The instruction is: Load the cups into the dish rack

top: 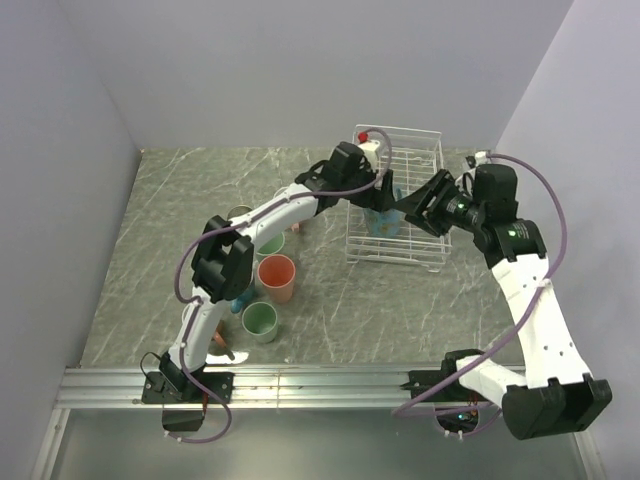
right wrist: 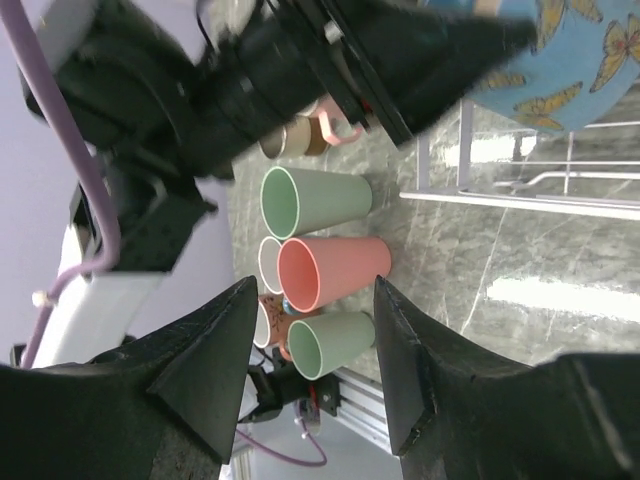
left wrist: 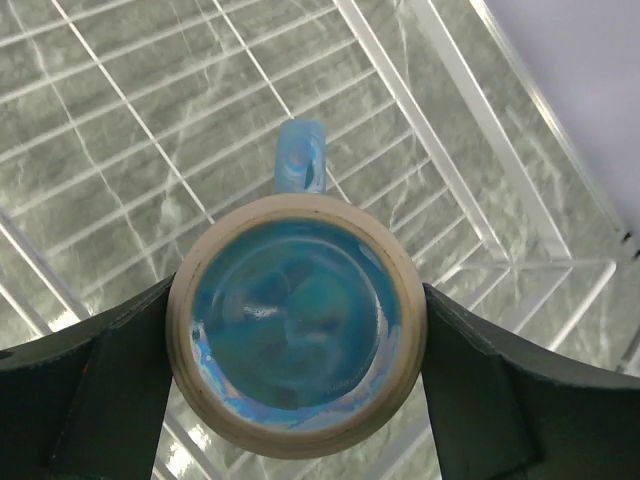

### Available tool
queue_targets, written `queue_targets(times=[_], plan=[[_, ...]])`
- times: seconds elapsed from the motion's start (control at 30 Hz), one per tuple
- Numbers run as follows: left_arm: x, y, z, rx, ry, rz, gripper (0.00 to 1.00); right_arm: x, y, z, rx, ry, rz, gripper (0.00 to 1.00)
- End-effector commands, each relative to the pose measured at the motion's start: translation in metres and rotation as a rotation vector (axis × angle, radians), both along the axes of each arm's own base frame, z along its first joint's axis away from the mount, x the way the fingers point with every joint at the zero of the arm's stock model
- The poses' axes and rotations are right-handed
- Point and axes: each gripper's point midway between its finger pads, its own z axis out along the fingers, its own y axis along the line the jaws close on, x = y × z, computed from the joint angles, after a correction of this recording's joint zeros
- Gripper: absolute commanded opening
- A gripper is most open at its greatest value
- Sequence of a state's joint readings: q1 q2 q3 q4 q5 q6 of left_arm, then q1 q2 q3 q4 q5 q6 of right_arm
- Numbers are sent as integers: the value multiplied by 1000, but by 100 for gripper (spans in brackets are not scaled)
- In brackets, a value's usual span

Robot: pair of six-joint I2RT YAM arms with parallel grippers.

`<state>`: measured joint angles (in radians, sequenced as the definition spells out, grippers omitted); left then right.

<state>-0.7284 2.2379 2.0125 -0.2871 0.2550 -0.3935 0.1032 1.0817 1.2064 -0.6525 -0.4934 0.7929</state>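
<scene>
Placement: grips blue cup [left wrist: 297,325] upside down in left gripper [left wrist: 297,340] over dish rack [left wrist: 404,100] for straight set-down (right gripper [right wrist: 315,290] spread, empty, at rack's right).

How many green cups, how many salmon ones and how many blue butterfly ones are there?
Green cups: 2
Salmon cup: 1
Blue butterfly cup: 1
Total of these: 4

left claw [left wrist: 297,315]: clamped, wide grip | right claw [right wrist: 312,300]: jaws apart, empty
</scene>
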Motion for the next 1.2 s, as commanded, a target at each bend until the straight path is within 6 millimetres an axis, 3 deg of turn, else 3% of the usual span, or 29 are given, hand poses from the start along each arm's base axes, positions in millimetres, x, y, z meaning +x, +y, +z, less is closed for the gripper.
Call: queue_targets(times=[0.0, 0.17, 0.37, 0.6, 0.7, 0.73, 0.8, 0.83, 0.97, 1.17], plan=[[-15, 6, 53, 54, -168, 34, 0, -9, -12, 27, -28, -71, -35, 57], [-29, 14, 50, 106, -196, 79, 0, -23, -15, 36, -31, -95, -34, 57], [-43, 30, 48, 216, -257, 128, 0, -37, -13, 27, -25, -85, -14, 56], [-56, 43, 32, 333, -267, 174, 1, -47, -11, 24, -20, -82, 6, 56], [-61, 47, 25, 334, -237, 190, 21, -49, -9, 24, -22, -85, 14, 56], [-62, 47, 24, 333, -228, 190, 36, -50, -8, 24, -21, -86, 18, 56], [-65, 50, 22, 341, -213, 197, 50, -52, -7, 22, -23, -83, 23, 56], [-66, 50, 21, 341, -209, 198, 62, -53, -7, 21, -26, -83, 26, 56], [-69, 55, 39, 311, -218, 230, 78, -57, -7, 19, -35, -88, 31, 56], [-65, 63, 101, 236, -270, 303, 95, -60, -4, 17, -46, -92, 44, 56]])
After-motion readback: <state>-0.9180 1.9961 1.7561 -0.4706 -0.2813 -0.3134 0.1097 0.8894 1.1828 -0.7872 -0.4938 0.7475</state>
